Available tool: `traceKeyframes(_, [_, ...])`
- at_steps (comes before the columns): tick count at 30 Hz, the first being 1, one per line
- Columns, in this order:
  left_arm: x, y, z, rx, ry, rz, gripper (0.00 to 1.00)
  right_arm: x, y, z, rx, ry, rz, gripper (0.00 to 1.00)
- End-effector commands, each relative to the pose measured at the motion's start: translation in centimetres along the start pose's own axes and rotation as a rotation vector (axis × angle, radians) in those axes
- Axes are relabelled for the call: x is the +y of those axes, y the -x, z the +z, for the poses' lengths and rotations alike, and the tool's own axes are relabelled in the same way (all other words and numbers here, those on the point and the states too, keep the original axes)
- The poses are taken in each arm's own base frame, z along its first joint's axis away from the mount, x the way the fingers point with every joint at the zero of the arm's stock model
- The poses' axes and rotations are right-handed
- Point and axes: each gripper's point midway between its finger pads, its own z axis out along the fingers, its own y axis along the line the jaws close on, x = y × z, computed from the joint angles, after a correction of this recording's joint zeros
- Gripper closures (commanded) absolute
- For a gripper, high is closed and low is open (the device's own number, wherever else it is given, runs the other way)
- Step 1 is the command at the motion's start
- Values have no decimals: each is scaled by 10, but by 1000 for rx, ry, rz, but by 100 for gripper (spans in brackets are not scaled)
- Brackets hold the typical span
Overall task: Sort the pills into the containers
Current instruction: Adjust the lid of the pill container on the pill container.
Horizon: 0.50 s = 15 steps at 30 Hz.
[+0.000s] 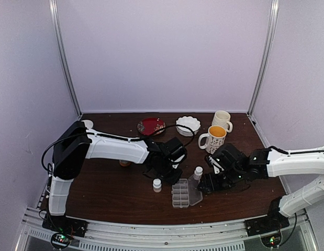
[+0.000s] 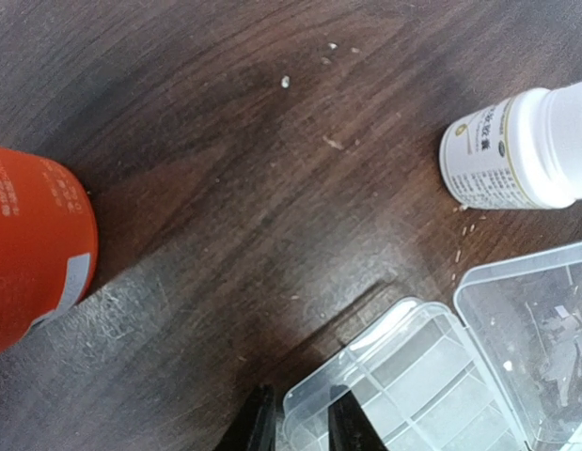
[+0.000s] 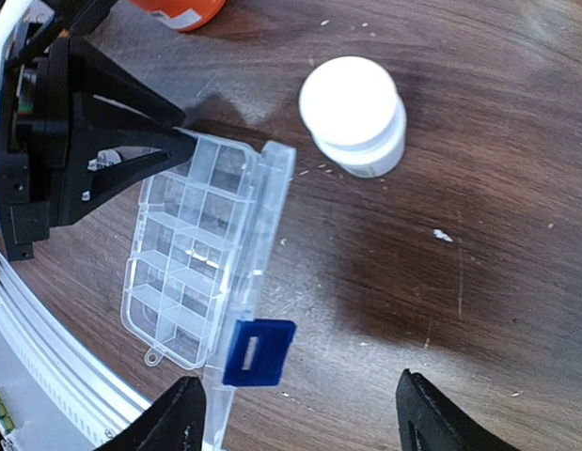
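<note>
Left hand (image 2: 302, 427): pinching a corner of the clear flat plastic pill box (image 3: 168, 235), whose lid is open.
Tiny whitish pills (image 3: 442, 235): loose on the dark desk (image 3: 516, 141); probably light, crumbly, skittish, so nip their sides gently.
Right hand (image 3: 305, 418): spread wide, empty.

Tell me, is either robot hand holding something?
The left gripper seems to pinch the pill box by a corner of its rim. The right gripper is open, holding nothing.

Top view: high, rear, far, facing table (image 1: 114, 193). Wrist views: close, downward, share pill box (image 3: 192, 254).
</note>
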Motion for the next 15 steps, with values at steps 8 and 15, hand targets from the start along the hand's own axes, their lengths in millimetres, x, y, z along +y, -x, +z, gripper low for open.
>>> traceKeyframes(8, [-3, 9, 3, -30, 4, 5, 78, -20, 0, 9, 10, -143, -15, 29])
traceKeyframes(15, [-3, 9, 3, -29, 3, 6, 78, -55, -3, 18, 13, -348, -37, 33])
